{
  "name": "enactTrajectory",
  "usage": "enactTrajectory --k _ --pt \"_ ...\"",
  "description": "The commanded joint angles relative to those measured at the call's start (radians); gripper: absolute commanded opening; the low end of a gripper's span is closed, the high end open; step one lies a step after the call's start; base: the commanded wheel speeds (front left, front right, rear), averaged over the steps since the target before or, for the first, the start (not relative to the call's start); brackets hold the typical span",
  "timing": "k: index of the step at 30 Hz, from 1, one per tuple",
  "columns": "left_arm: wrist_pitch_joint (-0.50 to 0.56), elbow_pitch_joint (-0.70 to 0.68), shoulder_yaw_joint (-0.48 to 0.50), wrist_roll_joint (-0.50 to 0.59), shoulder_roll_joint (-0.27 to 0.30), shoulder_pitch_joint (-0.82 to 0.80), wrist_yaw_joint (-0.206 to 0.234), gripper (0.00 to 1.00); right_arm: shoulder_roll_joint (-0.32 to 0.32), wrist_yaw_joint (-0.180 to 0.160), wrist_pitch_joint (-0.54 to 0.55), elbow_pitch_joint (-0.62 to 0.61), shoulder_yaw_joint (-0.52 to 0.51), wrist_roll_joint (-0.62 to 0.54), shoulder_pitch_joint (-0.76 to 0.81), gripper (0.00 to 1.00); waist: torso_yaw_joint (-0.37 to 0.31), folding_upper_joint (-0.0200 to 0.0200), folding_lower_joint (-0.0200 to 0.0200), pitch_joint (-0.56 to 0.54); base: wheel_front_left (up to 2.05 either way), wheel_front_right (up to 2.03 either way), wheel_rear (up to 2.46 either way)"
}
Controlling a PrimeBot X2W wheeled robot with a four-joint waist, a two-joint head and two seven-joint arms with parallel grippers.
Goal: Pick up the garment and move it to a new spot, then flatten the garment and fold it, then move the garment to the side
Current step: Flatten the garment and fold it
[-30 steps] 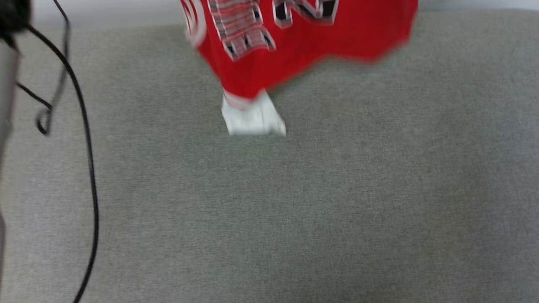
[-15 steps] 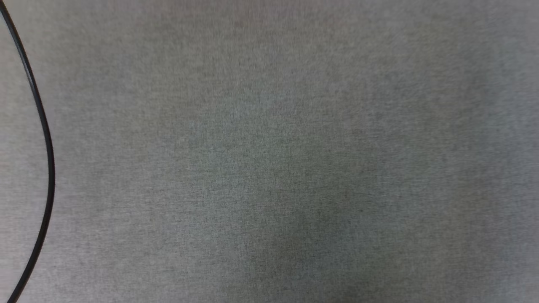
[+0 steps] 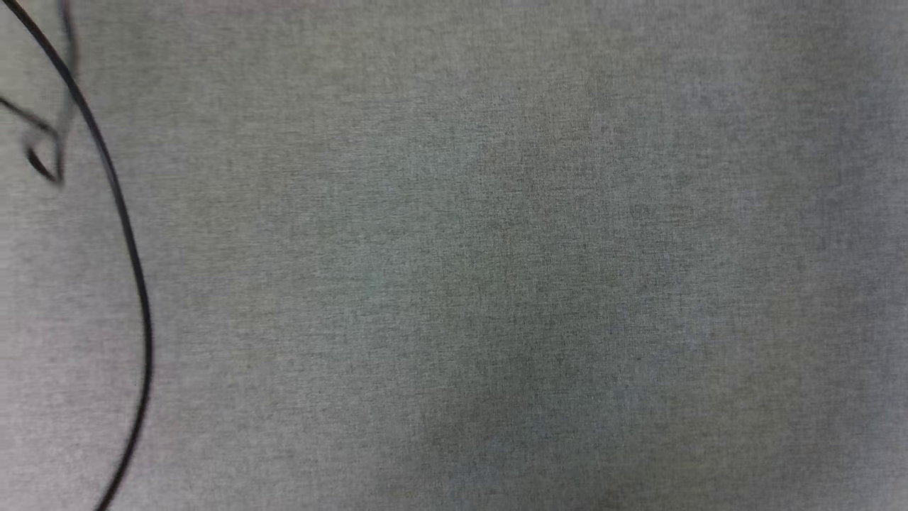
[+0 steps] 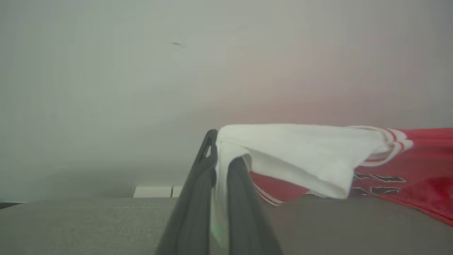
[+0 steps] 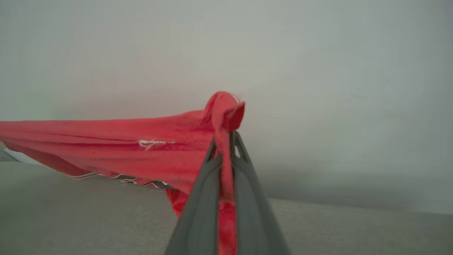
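Garment [image 4: 304, 152], a red and white jersey, is held off a wide grey desk [image 3: 496, 284], stretched between two tools. Its long axis runs sideways from one tool to the other, roughly level. In the left wrist view it runs off to the right; in the right wrist view the garment [image 5: 106, 141] runs off to the left. The white panel with striped trim is at the left end and plain red cloth at the right end. Black block letters show along the drooping lower edge; whether that edge touches the desk cannot be told. The left tool [image 4: 222, 156] is clenched on a fold of white cloth. The right tool [image 5: 225, 141] is clenched on a bunched red corner. A thin black cable [image 3: 138, 298] curves along the desk's left side in the head view.
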Motion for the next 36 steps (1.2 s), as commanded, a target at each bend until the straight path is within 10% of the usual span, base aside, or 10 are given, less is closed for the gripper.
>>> enactTrajectory --k 1,11,19,36 --pt "-0.018 0.007 0.007 -0.018 0.001 0.050 -0.008 0.00 -0.023 -0.003 -0.018 -0.005 0.025 0.017 0.053 0.00 0.008 0.0000 -0.0003 -0.018 0.00 0.00 0.00" --pt "-0.134 0.002 0.012 -0.087 -0.028 0.463 -0.045 0.00 -0.076 -0.003 -0.092 -0.061 0.142 0.145 0.447 0.00 0.027 0.0000 -0.0003 -0.184 0.00 0.00 0.00" --pt "-0.192 -0.111 0.016 -0.111 -0.021 0.808 0.007 0.00 -0.137 -0.004 -0.123 -0.138 0.186 0.206 0.742 0.00 0.040 0.0000 -0.0003 -0.357 0.00 0.00 0.00" --pt "-0.101 -0.750 0.070 -0.187 0.058 1.522 0.320 0.00 -0.172 -0.009 -0.111 -0.445 -0.006 0.197 1.393 0.00 0.089 0.0000 -0.0003 -0.602 0.00 0.00 0.00"
